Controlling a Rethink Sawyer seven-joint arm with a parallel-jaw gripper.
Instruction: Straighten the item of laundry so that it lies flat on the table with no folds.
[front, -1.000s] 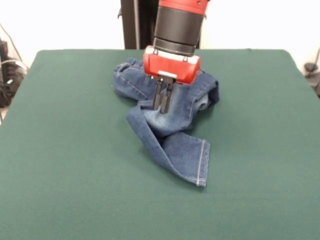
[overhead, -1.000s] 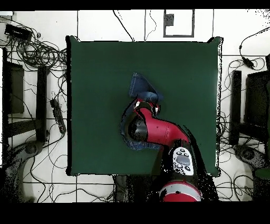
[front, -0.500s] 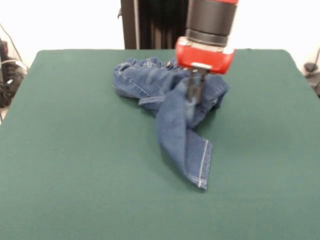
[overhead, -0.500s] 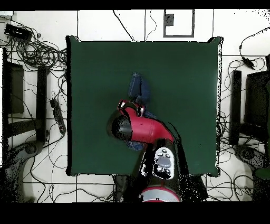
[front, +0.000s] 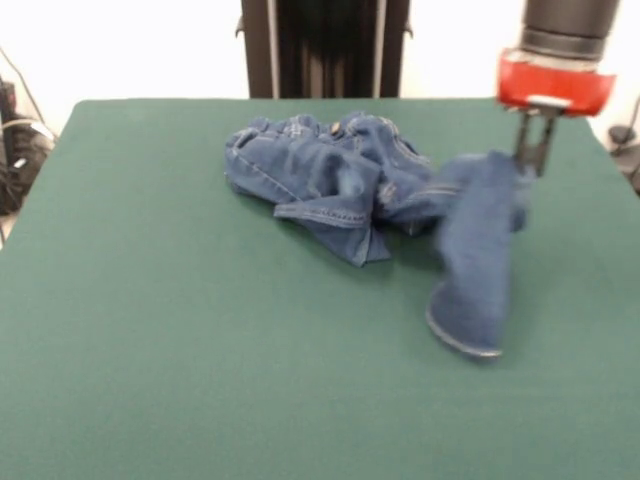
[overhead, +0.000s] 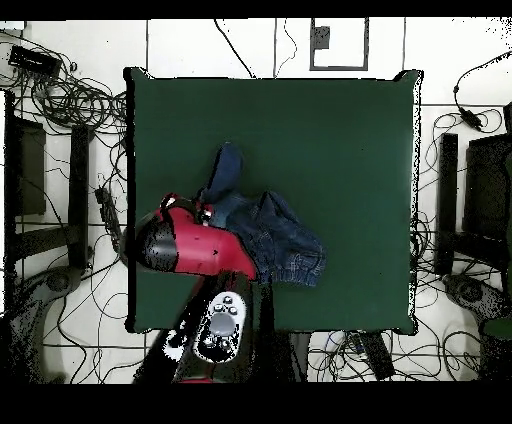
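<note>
The item of laundry (front: 330, 175) is a pair of dark blue jeans, bunched in a crumpled heap at the far middle of the green table (front: 150, 350). One leg (front: 475, 255) is drawn out to the right and hangs lifted, its hem just above the cloth. My gripper (front: 535, 165) is shut on the top of that leg, high over the table's right side. From overhead, the jeans (overhead: 275, 235) lie beside the red arm, the pulled leg (overhead: 225, 170) reaching away from the heap, and my gripper (overhead: 203, 210) sits near the table's (overhead: 330, 130) left edge.
Tangled cables (overhead: 70, 100) and black stands (overhead: 490, 190) lie on the floor on both sides of the table. My gripper is close to the table's side edge (front: 600, 140).
My gripper has swept sideways from over the heap to the table's side, pulling one jeans leg out with it. The heap has shifted and unrolled a little.
</note>
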